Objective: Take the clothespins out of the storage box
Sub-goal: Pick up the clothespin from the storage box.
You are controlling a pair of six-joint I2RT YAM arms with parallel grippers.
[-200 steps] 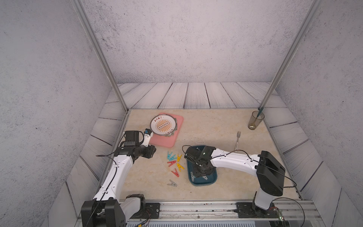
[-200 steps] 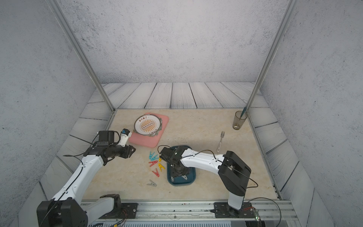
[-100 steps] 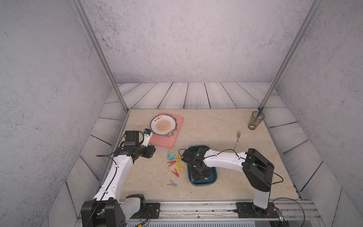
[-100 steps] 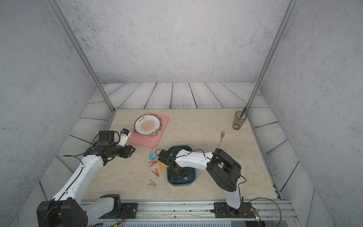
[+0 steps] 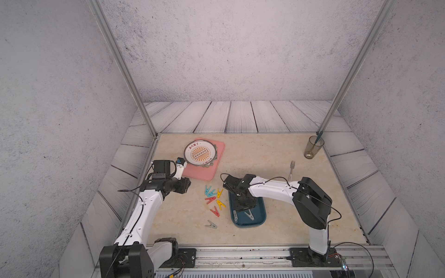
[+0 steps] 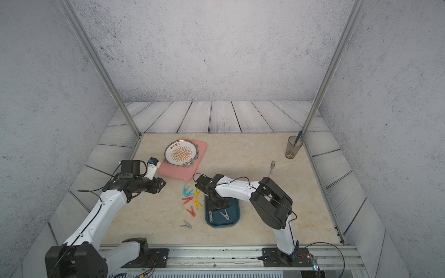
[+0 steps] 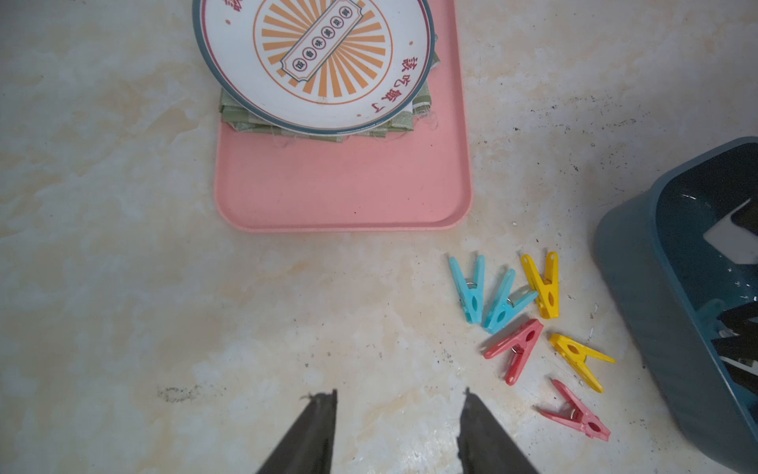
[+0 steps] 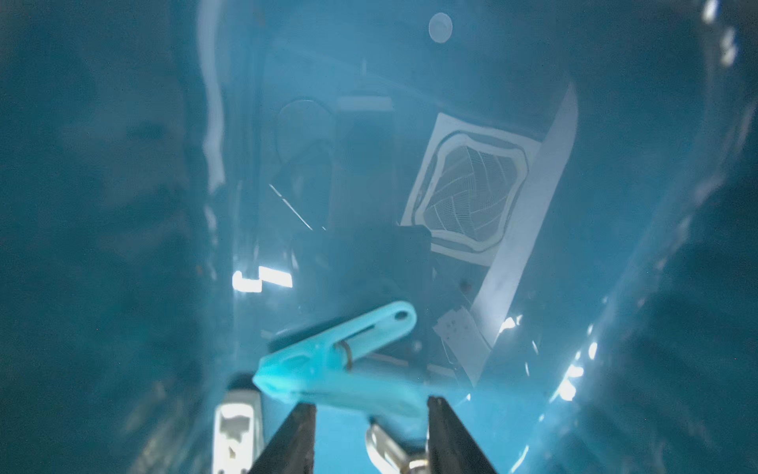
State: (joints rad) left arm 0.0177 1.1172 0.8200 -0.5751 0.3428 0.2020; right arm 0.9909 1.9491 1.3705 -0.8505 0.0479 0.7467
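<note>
Surroundings: pink tray (image 7: 342, 184) ahead of left pincer (image 7: 400, 394); box (image 8: 102, 205) walls flank right pincer (image 8: 371, 404).
Peg: teal peg (image 8: 328, 361) across right pincer's tips.
Pincers: both apart.

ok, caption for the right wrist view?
Right gripper, jaws apart, down inside the storage box, closing in on a teal clothespin.

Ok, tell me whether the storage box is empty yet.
Not empty. A top view shows two grey clothespins lying in the storage box, and the right wrist view shows a teal clothespin there too.
</note>
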